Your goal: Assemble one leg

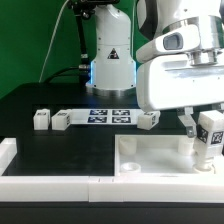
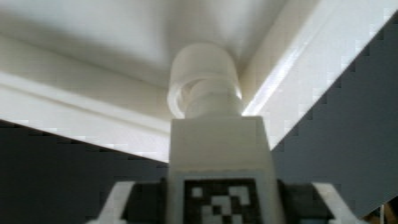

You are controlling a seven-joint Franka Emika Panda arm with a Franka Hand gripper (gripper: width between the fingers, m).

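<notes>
My gripper (image 1: 204, 130) is shut on a leg (image 1: 208, 138), a chunky white block with a black-and-white tag, held upright. The leg's lower end is over or on the large flat white panel (image 1: 150, 155), near that panel's corner on the exterior view's right; I cannot tell whether it touches. In the wrist view the leg (image 2: 217, 140) runs from between my fingers (image 2: 135, 200) toward the panel's raised edge (image 2: 107, 70), with its tag facing the camera. Three more legs (image 1: 41, 120) (image 1: 62, 120) (image 1: 148, 119) lie in a row behind.
The marker board (image 1: 110, 116) lies flat between the loose legs, in front of the robot base (image 1: 110, 60). A white raised border (image 1: 40, 184) runs along the front of the table and up the exterior view's left side.
</notes>
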